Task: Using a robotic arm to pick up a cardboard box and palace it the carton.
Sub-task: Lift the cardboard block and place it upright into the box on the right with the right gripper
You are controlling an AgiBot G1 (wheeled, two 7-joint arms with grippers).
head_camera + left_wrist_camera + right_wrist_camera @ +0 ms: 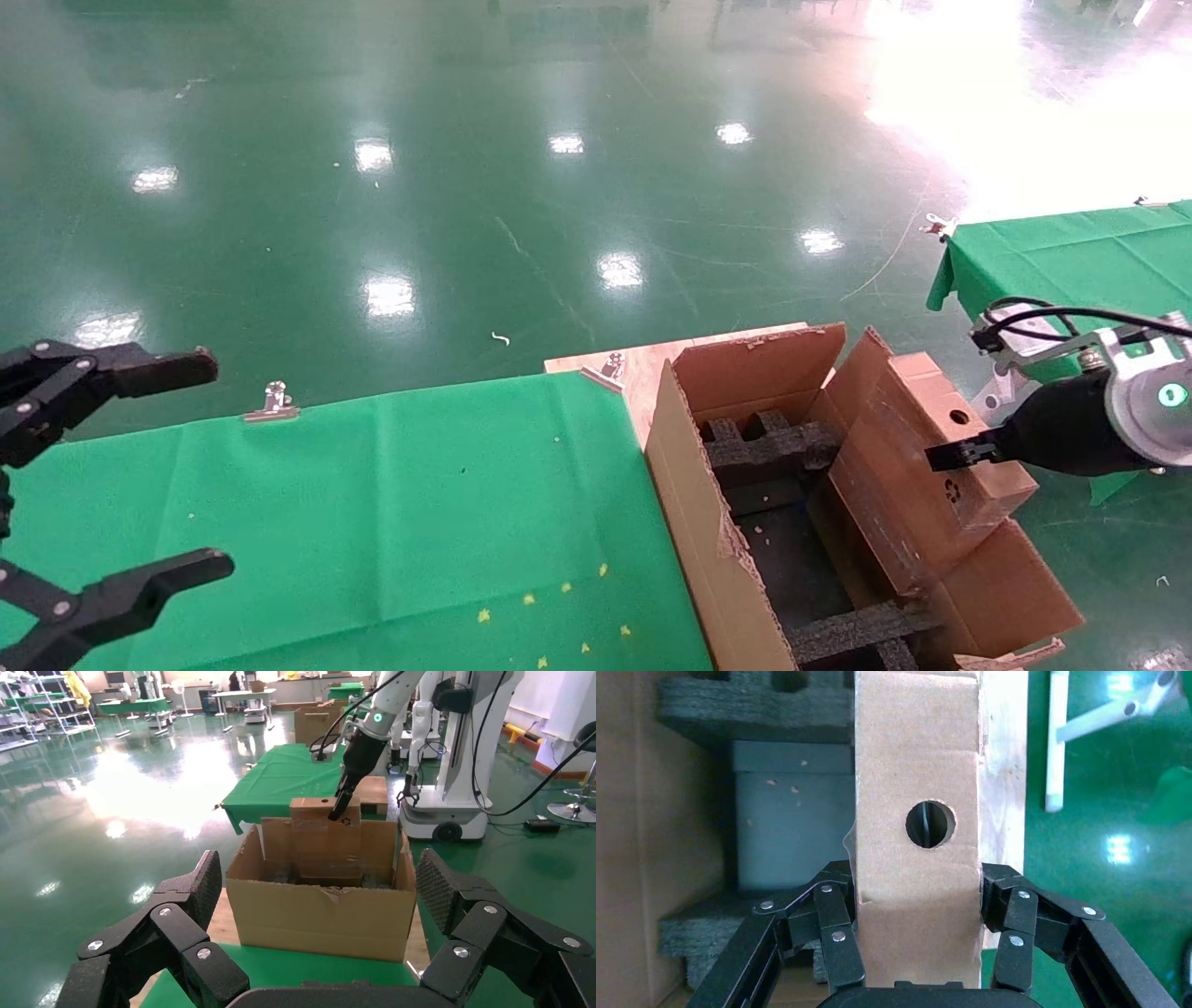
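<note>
The cardboard box hangs clamped in our right gripper above the carton, at four o'clock in the head view. Placing is underway; next we lower it between foam blocks. Our left gripper idles, spread apart.

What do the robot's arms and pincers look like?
The right arm is glossy white with a green glowing light, a black cable and a black wrist. Both the right pincer and the left pincer are black, built from jointed links with silver rivets and textured finger pads.
</note>
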